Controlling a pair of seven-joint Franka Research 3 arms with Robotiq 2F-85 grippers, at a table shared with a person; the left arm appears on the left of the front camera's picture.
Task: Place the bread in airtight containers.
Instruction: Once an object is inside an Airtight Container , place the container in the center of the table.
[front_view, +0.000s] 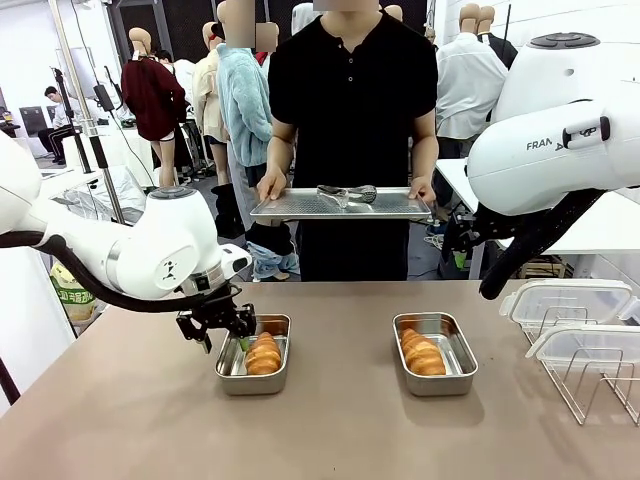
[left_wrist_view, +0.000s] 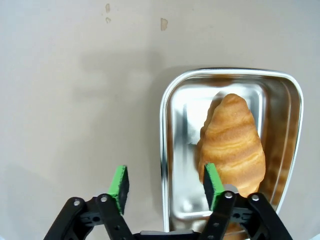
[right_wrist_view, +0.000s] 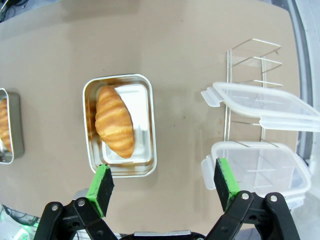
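- the left gripper (left_wrist_view: 165, 184) has its green pads apart and holds nothing. one pad hangs over the left tub (left_wrist_view: 166, 125), just beside the croissant; the other hangs over the bare table (left_wrist_view: 75, 100).
- the left croissant (left_wrist_view: 232, 140) lies flat inside that tub, so this bread looks done.
- the right gripper (right_wrist_view: 164, 185) is wide apart too, empty, up high above the table.
- below it the right croissant (right_wrist_view: 114, 121) lies inside the right tub (right_wrist_view: 142, 107). both breads are in.
- i think a croissant is light, soft and flaky. a hard squeeze would crush it. if it needs a nudge, hold it gently across its fat middle, not by the thin tips.
- the tubs are shiny, stiff metal and may slide when pushed.
- the two lids (right_wrist_view: 260, 102) rest on the wire rack (front_view: 590, 395), well apart from the tubs. no tub has a lid on yet, so that looks like the next job.
- a lid looks light and a bit bendy. the best place to pinch is its edge or a side tab.
- far across, a person holds a tray (front_view: 400, 208) with tongs (front_view: 348, 192) on it.
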